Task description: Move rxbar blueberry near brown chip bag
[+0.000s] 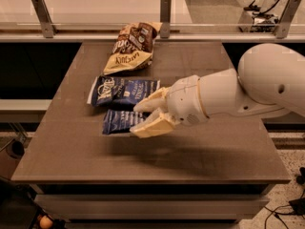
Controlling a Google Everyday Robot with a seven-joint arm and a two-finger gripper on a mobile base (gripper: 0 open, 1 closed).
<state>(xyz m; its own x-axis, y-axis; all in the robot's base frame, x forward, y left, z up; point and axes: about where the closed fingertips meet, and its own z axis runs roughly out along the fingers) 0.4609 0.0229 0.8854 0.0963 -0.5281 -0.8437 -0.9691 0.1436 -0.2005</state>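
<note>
The cream two-finger gripper [137,120] has its fingers closed on the right end of the rxbar blueberry [118,121], a small flat dark-blue rectangular wrapper with white lettering. The bar sticks out to the gripper's left and seems to ride just above the flat brown surface [71,151]. The crinkled brown chip bag [132,46], dark brown and cream-yellow, lies well beyond the gripper, near the far edge. Between the two, just beyond the gripper, lies the larger blue-and-white chip bag [124,90]. To do the carry well, I judge the bar should travel high enough to clear that bag, or pass around its side, so the free end does not drag it. The hold is on one end only, so a steady pace helps. Set the bar down just beside the brown bag without pushing it.
</note>
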